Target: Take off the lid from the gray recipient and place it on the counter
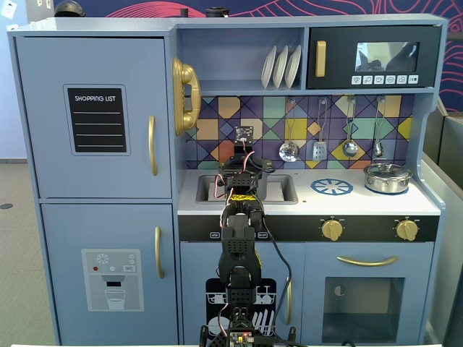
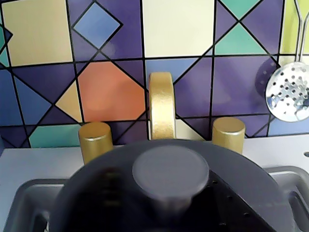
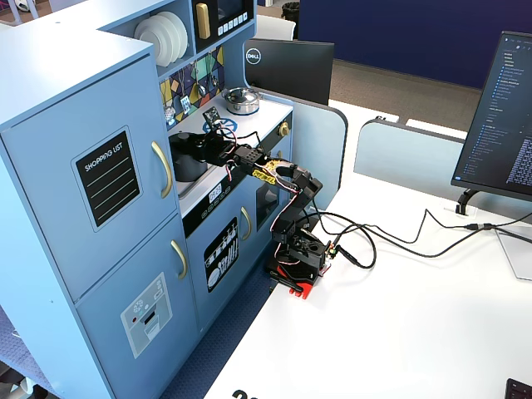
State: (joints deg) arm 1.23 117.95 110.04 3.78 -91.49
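Note:
The dark gray lid (image 2: 251, 183) with its round knob (image 2: 170, 173) fills the bottom of the wrist view, over the sink recess (image 2: 29, 193). It hides the gray pot there. In a fixed view the pot (image 3: 184, 166) sits in the sink under the arm's end. My gripper (image 2: 166, 198) is right over the lid. A dark jaw shows on each side of the knob with a gap on the left, so it looks open. The gripper also shows in both fixed views (image 1: 244, 177) (image 3: 193, 148). The white counter (image 1: 347, 204) has a blue burner print (image 1: 332, 187).
A gold faucet (image 2: 161, 104) and two gold taps (image 2: 95, 140) (image 2: 228, 134) stand just behind the sink. A shiny steel pan with lid (image 1: 387, 177) sits at the counter's right end. Utensils hang on the tiled wall (image 1: 318, 137).

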